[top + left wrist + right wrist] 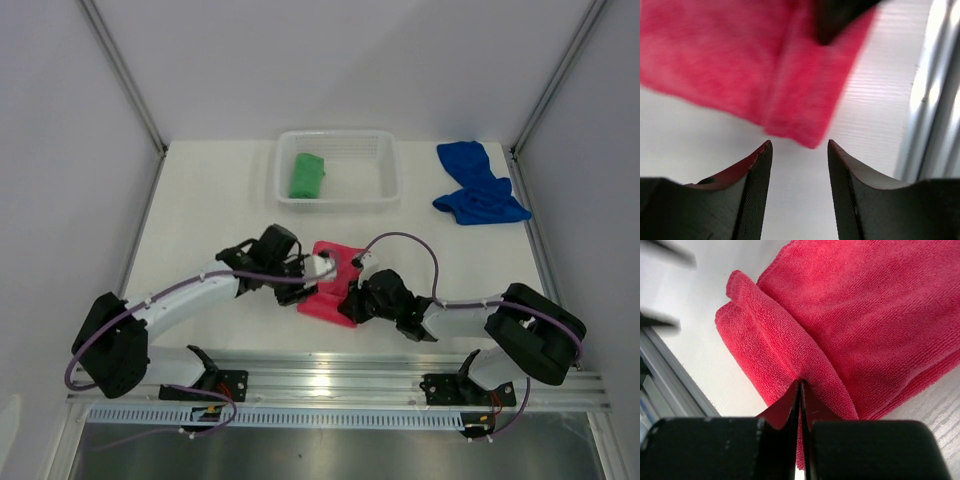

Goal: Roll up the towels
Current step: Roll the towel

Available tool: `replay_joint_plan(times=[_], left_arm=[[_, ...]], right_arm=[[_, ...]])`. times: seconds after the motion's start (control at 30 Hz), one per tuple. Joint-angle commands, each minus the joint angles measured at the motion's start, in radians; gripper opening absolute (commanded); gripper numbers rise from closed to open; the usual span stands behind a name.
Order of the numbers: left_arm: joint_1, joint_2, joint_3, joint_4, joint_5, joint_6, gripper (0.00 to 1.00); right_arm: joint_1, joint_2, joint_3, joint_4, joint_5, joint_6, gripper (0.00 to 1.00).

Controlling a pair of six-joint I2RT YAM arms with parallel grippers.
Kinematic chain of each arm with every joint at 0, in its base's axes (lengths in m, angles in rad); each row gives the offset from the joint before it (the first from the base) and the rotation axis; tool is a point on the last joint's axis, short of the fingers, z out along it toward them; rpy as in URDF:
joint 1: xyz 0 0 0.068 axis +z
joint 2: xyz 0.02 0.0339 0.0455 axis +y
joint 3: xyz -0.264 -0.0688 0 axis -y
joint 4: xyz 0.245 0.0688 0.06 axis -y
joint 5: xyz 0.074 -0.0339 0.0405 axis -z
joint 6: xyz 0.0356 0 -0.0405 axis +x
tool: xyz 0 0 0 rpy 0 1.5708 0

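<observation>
Green microfibre towel rolled. Pink-red microfibre towel part-rolled: right tool clamped on fold, left tool apart, beside edge. Royal blue microfibre towel beyond right tool, unrolled.

The right gripper has its fingers pressed together on a raised fold of the pink-red towel — red cloth shows in the slit between them. The towel lies on the white table, its near edge curled over.
</observation>
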Motion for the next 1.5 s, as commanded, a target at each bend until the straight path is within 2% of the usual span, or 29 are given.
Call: replay_joint_plan(times=[0.0, 0.1, 0.23, 0.57, 0.73, 0.77, 0.83, 0.87, 0.93, 0.97, 1.03, 1.17, 1.33, 1.47], left_arm=[[-0.112, -0.063, -0.09, 0.036, -0.024, 0.189, 0.52], [-0.175, -0.055, -0.136, 0.11, -0.056, 0.238, 0.52], [-0.203, -0.022, -0.168, 0.185, -0.105, 0.295, 0.53], [-0.214, 0.086, -0.167, 0.166, -0.094, 0.312, 0.52], [-0.214, 0.133, -0.167, 0.19, -0.151, 0.286, 0.5], [-0.214, 0.139, -0.164, 0.19, -0.151, 0.281, 0.48], [-0.215, 0.153, -0.158, 0.188, -0.159, 0.264, 0.34], [-0.214, 0.164, -0.157, 0.184, -0.157, 0.261, 0.22], [-0.214, 0.17, -0.165, 0.184, -0.159, 0.253, 0.1], [-0.214, 0.169, -0.167, 0.181, -0.159, 0.244, 0.01], [-0.21, 0.16, -0.162, 0.159, -0.151, 0.217, 0.01], [-0.168, 0.107, -0.133, 0.065, -0.05, 0.168, 0.01], [-0.037, 0.06, -0.038, -0.089, 0.194, 0.118, 0.01], [0.044, 0.07, 0.028, -0.221, 0.338, 0.126, 0.01]], right_arm=[[-0.019, -0.021, 0.023, -0.013, -0.023, 0.003, 0.05], [-0.033, -0.024, 0.024, -0.005, -0.062, 0.001, 0.06], [-0.034, -0.038, 0.026, -0.003, -0.073, -0.008, 0.06], [-0.041, -0.042, 0.024, -0.004, -0.097, -0.014, 0.06], [-0.053, -0.048, 0.026, -0.007, -0.125, -0.028, 0.08], [-0.056, -0.053, 0.026, -0.013, -0.131, -0.034, 0.08], [-0.062, -0.088, 0.023, -0.022, -0.137, -0.06, 0.1], [-0.062, -0.126, 0.018, -0.033, -0.14, -0.086, 0.11], [-0.07, -0.168, 0.012, -0.057, -0.154, -0.115, 0.15], [-0.07, -0.191, 0.014, -0.071, -0.163, -0.134, 0.16], [-0.073, -0.257, 0.017, -0.126, -0.188, -0.209, 0.22], [-0.07, -0.403, 0.007, -0.22, -0.173, -0.357, 0.27], [-0.058, -0.6, -0.032, -0.321, -0.148, -0.558, 0.31], [-0.013, -0.661, -0.051, -0.361, -0.191, -0.684, 0.35]])
